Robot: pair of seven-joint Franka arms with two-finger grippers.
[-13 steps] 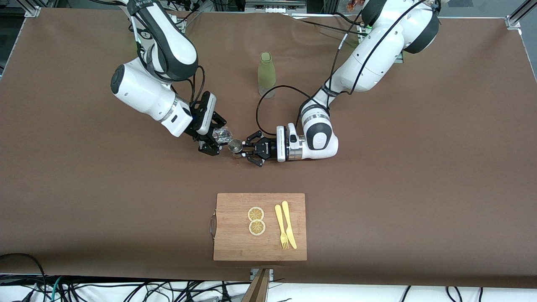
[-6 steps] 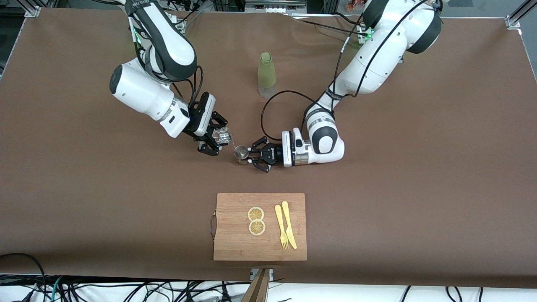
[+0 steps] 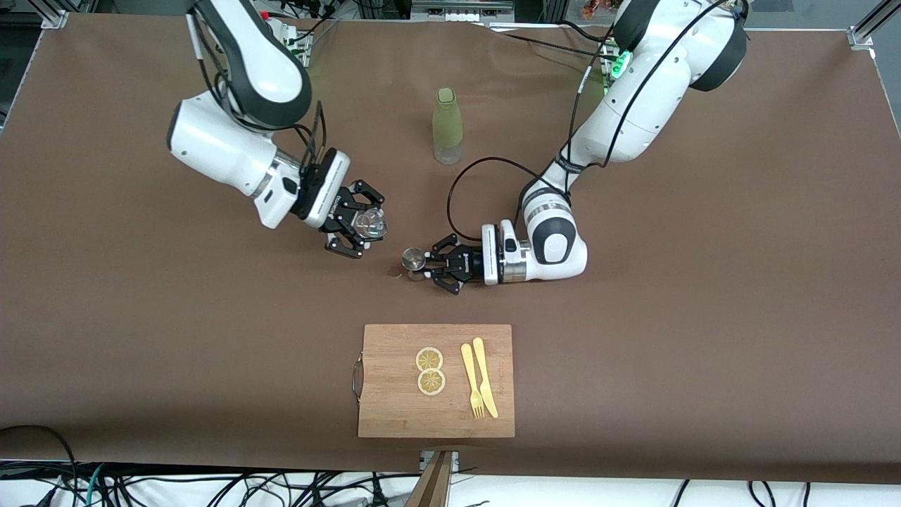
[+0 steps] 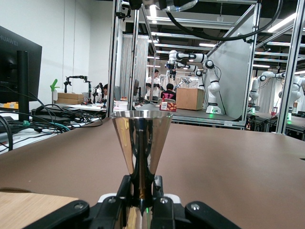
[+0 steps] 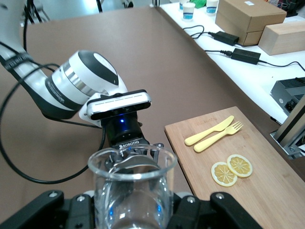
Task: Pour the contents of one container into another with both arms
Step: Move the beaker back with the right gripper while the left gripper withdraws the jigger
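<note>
My right gripper (image 3: pixel 357 227) is shut on a clear drinking glass (image 3: pixel 370 223), held above the table toward the right arm's end. The right wrist view shows the glass (image 5: pixel 131 183) upright between the fingers (image 5: pixel 47 202). My left gripper (image 3: pixel 431 266) is shut on the waist of a small steel jigger (image 3: pixel 413 260), upright and low over the middle of the table. In the left wrist view the jigger (image 4: pixel 142 138) rises from between the closed fingers (image 4: pixel 125 188). The two vessels are apart, with a gap between them.
A pale green bottle (image 3: pixel 447 125) stands farther from the front camera than both grippers. A wooden cutting board (image 3: pixel 394 401) lies near the front edge with two lemon slices (image 3: pixel 430 370), a yellow fork (image 3: pixel 470 380) and a knife (image 3: pixel 485 377). A small dark spot (image 3: pixel 395 274) marks the table beside the jigger.
The right gripper has raised the glass and tipped it back. The left gripper has carried the jigger slightly toward the left arm's end.
</note>
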